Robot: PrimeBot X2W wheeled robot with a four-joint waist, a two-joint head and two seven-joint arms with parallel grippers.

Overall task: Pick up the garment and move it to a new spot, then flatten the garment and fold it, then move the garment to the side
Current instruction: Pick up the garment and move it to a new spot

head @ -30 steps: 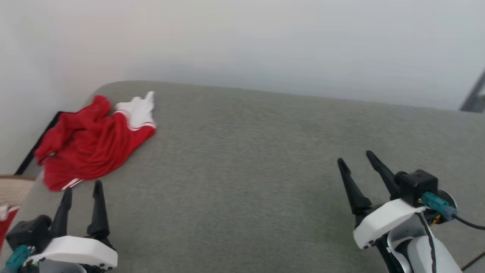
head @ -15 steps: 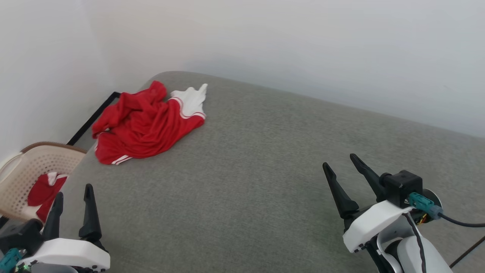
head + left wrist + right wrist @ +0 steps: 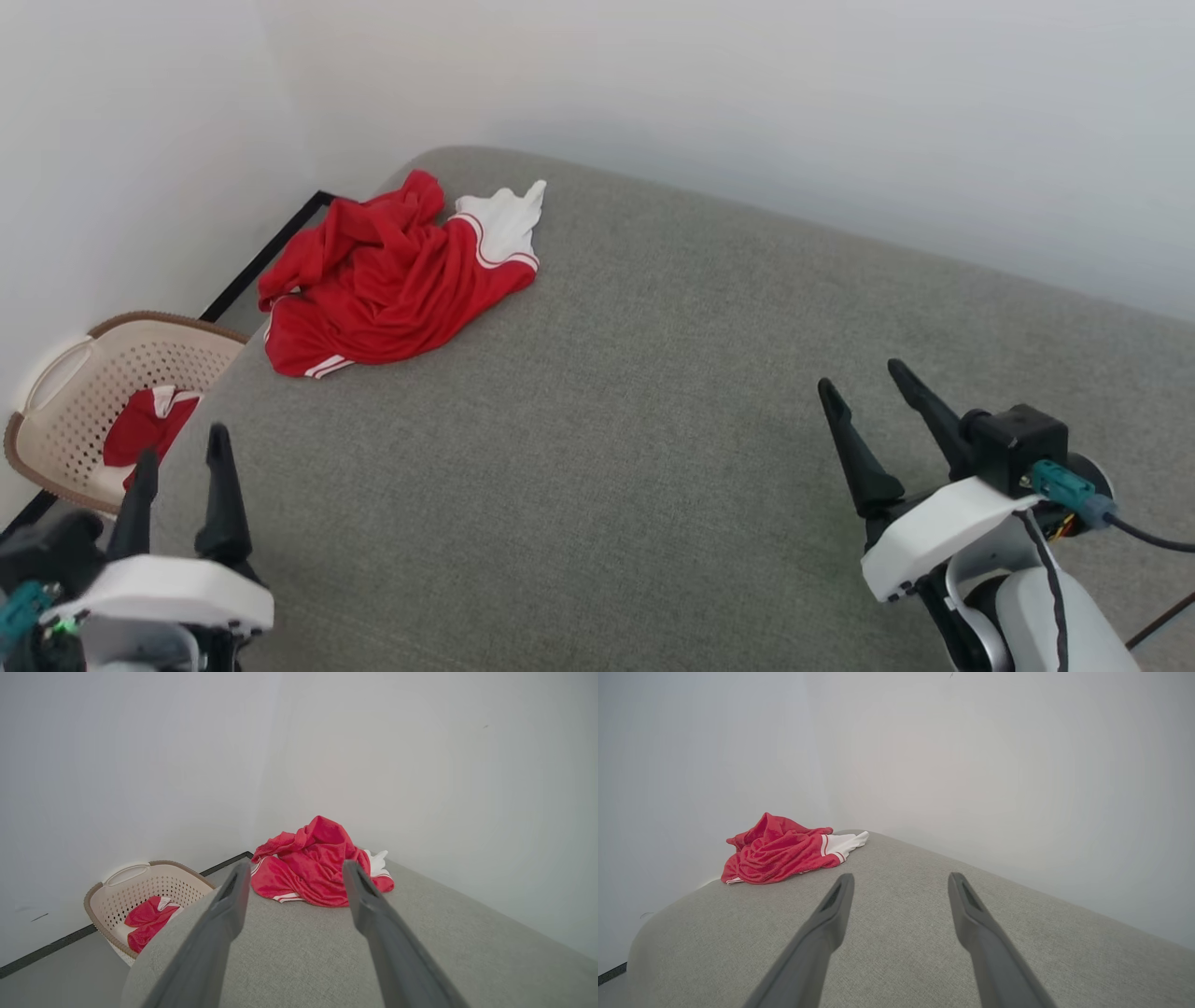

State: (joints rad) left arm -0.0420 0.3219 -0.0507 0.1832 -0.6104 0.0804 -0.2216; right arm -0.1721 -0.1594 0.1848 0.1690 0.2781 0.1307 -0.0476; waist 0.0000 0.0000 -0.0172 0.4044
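The garment [image 3: 392, 280] is a crumpled red heap with a white sleeve end, lying at the far left corner of the grey upholstered surface [image 3: 635, 420]. My left gripper [image 3: 182, 448] stands open at the lower left, well short of the cloth, nothing between its fingers. My right gripper [image 3: 864, 385] stands open at the lower right, far from the cloth. In the left wrist view the garment [image 3: 313, 868] lies ahead beyond my left gripper [image 3: 294, 868]. In the right wrist view the garment [image 3: 780, 851] lies ahead to the left of my right gripper [image 3: 900, 879].
A beige perforated basket [image 3: 65, 401] holding another red and white cloth [image 3: 145, 434] stands on the floor left of the surface; the basket [image 3: 140, 891] also shows in the left wrist view. White walls close in behind and to the left.
The head camera has swung left and down, so the whole picture shifted right and the basket came into view. Both grippers stay open; the garment lies as before.
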